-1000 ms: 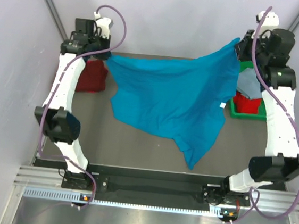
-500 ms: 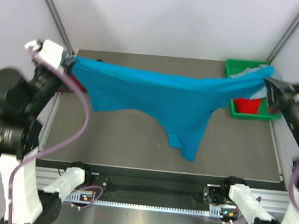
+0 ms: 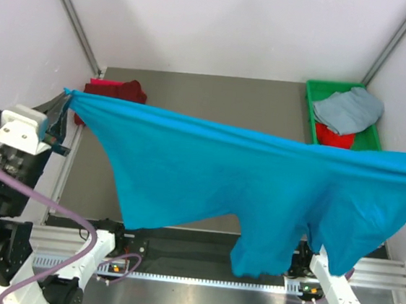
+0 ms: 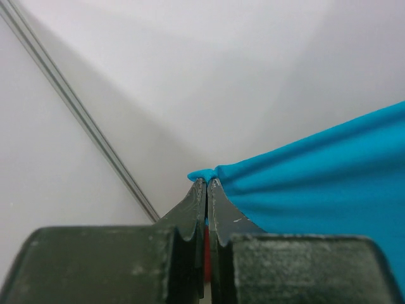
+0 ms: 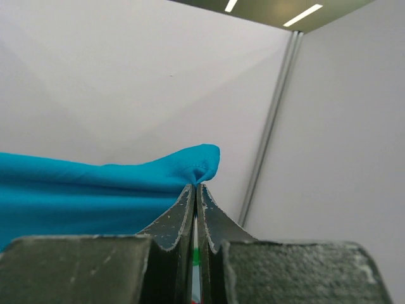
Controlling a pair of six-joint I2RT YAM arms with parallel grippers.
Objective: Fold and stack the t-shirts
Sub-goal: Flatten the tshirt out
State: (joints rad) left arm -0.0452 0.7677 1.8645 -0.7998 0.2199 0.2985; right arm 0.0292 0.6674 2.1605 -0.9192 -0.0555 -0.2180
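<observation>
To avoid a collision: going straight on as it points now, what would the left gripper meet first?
The left gripper pinches the turquoise t-shirt; beyond that, probably the pale wall, though depth is unclear.

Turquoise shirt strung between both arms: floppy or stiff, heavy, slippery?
Likely very floppy: the turquoise t-shirt sags in folds between its pinched corners. Probably light: left tool and right tool hold it by tiny pinches. Could slip; little cloth is gripped.

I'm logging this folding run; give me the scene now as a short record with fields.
held item: turquoise t-shirt, spread in the air
left gripper: shut on its left end
right gripper: shut on its right end
green bin: grey-blue shirt over red shirt
table, far left: dark red shirt, bunched
</observation>
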